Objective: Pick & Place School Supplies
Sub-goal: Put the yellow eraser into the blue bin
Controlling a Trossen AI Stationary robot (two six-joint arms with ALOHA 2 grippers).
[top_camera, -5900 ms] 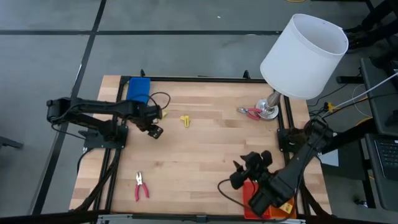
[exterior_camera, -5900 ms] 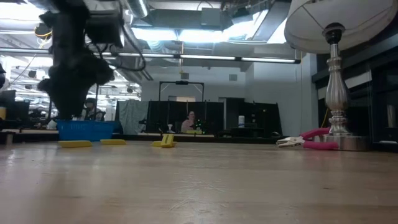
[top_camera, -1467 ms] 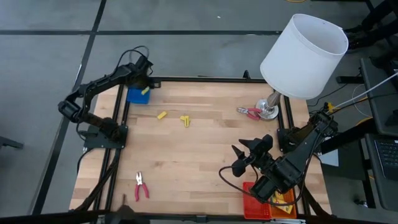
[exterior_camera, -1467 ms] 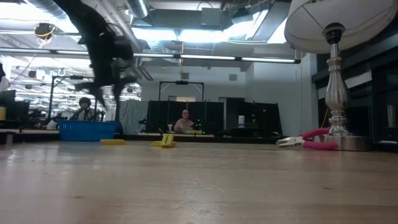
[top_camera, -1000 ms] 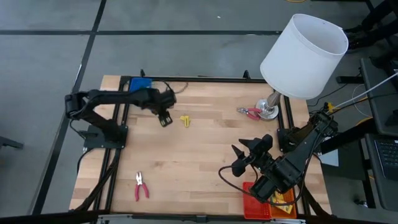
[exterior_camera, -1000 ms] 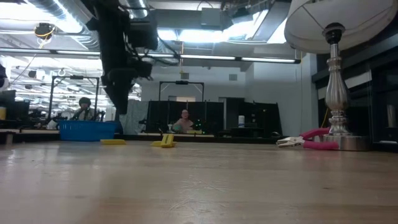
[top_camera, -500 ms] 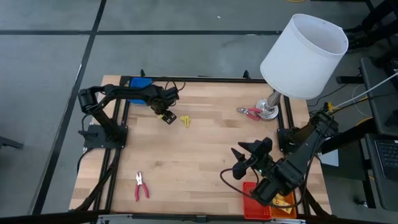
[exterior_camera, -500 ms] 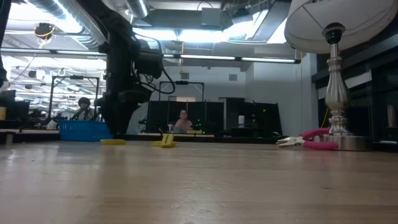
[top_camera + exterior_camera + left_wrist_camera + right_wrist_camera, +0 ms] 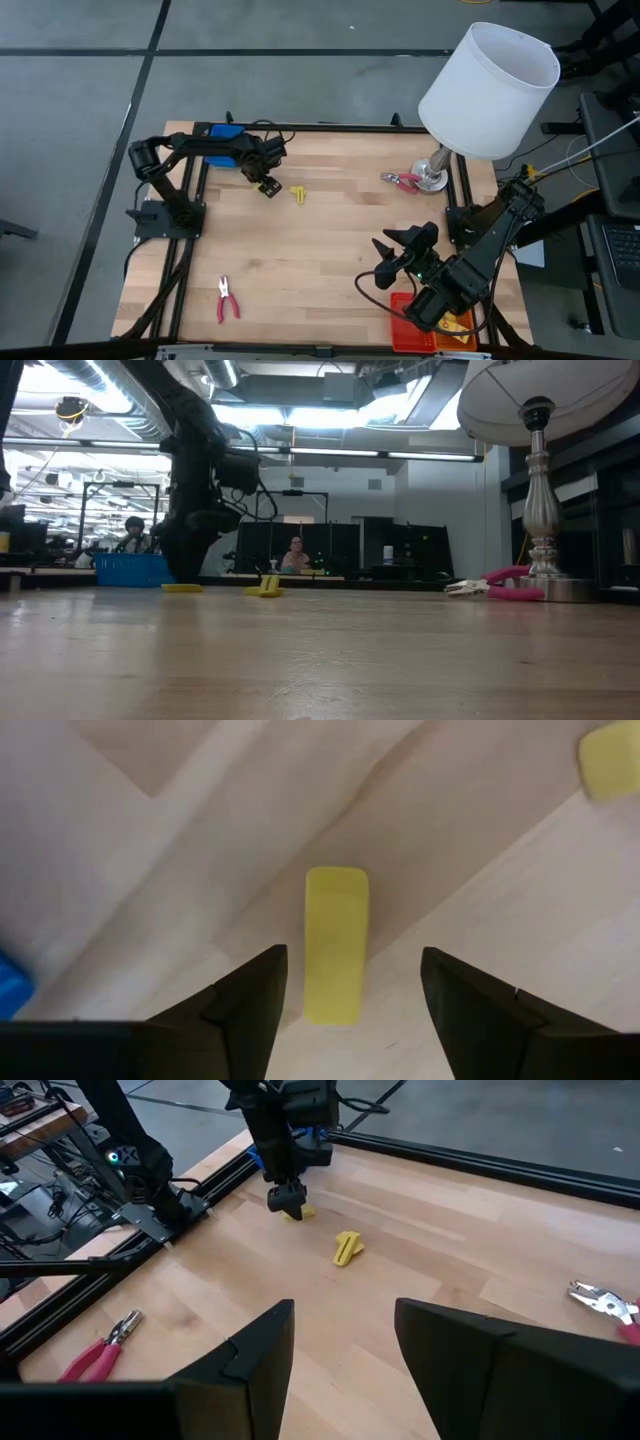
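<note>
1. Wooden worktop [image 9: 330,250] fills a black frame on a grey floor; the low view looks across it into a large lit hall where a person sits far behind the table.
2. Left gripper [image 9: 268,186] reaches over the far left part of the worktop, just beside the blue tray [image 9: 224,135] at the far left corner; its fingers [image 9: 245,1005] are spread apart and grasp nothing.
3. Yellow packet [image 9: 335,944] lies flat on the wood directly between those spread fingers in the left wrist view, its long side running along the line of the fingers; neither finger touches it; whether the tips are down at the wood I cannot tell.
4. Second yellow piece [image 9: 297,193] lies just beside the left gripper, toward the middle of the worktop, apart from it.
5. Red-handled pliers [image 9: 227,299] lie near the near left edge, well apart from both arms; another red-handled tool [image 9: 402,181] lies against the lamp base [image 9: 432,178], under the white shade [image 9: 490,88].
6. Right gripper [image 9: 388,262] waits above the near right part of the worktop, near the red tray [image 9: 412,327]; its fingers [image 9: 255,1365] stand parted with nothing between them.
</note>
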